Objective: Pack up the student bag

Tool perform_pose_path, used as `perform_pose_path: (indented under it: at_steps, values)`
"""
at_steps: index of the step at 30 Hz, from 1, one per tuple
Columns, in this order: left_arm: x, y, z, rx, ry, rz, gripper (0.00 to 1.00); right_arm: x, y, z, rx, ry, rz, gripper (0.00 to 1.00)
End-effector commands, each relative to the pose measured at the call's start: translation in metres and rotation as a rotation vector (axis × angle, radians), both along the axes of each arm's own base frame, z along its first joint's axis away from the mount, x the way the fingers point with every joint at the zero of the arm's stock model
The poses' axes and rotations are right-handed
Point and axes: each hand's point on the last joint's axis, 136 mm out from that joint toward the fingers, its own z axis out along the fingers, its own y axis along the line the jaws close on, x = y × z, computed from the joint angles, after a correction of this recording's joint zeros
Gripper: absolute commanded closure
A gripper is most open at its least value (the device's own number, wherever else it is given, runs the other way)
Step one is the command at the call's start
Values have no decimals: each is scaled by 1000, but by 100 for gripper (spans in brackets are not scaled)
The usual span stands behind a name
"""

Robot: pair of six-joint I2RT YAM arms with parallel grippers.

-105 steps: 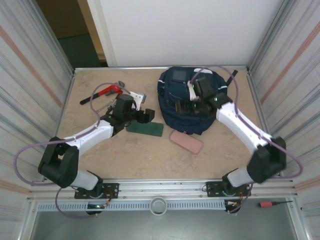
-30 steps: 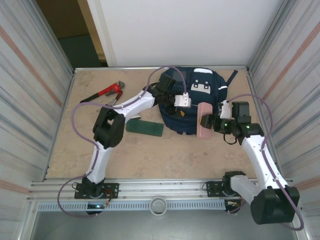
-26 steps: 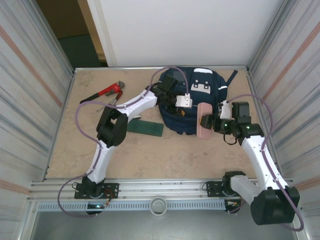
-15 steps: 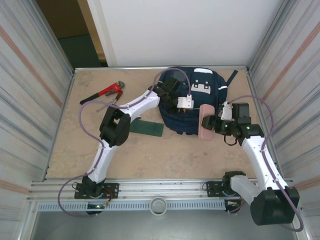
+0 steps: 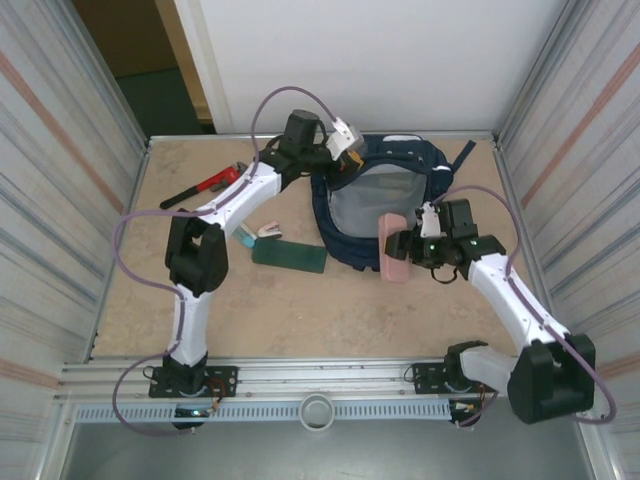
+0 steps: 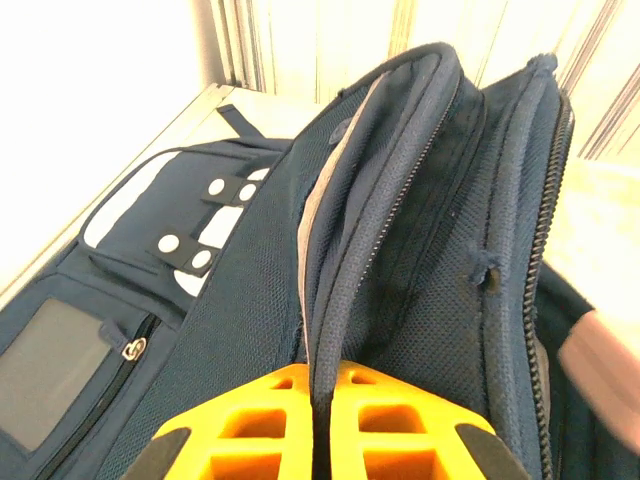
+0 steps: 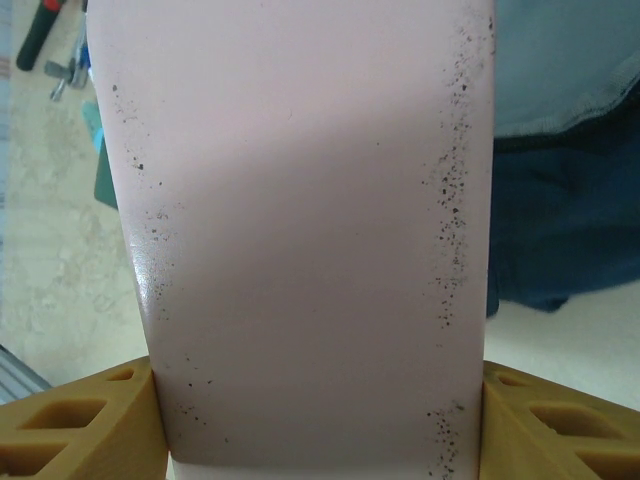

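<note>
My left hand (image 6: 320, 405) has just pinched the flap of the student bag (image 6: 230, 290) and lifted it open; my right hand (image 7: 320, 425) clamps the pink case (image 7: 300, 200) beside it, ready to go in.

On my screen the student bag (image 5: 336, 232) reads navy blue with a grey lining and white patches on its front; the case (image 5: 388, 232) is pale pink, peppered with dark specks along both edges; the flat pad (image 5: 289, 256) dark green; the wrench (image 5: 205, 186) red; the table (image 5: 300, 320) mottled beige; the left fingers (image 6: 385, 425) orange
</note>
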Motion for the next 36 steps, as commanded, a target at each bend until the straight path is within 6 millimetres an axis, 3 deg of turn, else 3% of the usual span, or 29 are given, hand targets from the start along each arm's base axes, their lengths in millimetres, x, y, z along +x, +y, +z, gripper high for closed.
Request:
perform_pose_path:
  at_steps: [1,7,8,14,18,21,25,29,36]
  values:
    - [-17,-13,70,-195,9,-80,100,41,19,29,114,-81,-13,76]
    - [-20,-18,86,-243,5,-120,100,99,31,34,220,-67,-122,75]
    - [-15,-21,75,-238,26,-116,100,109,29,29,232,-52,-165,75]
    - [-13,-27,80,-280,49,-141,100,152,7,2,297,-11,-459,71]
    - [-15,-31,81,-303,65,-170,100,177,-1,-4,299,-45,-617,65]
    - [-16,-31,81,-310,69,-177,100,198,0,-10,318,-52,-717,57]
    - [-16,-31,76,-308,86,-178,100,228,9,-16,383,-44,-771,37]
    - [-17,-31,74,-302,88,-179,100,224,26,-20,361,-44,-690,20]
    - [-19,-31,68,-288,97,-184,100,202,29,-29,326,-41,-649,17]
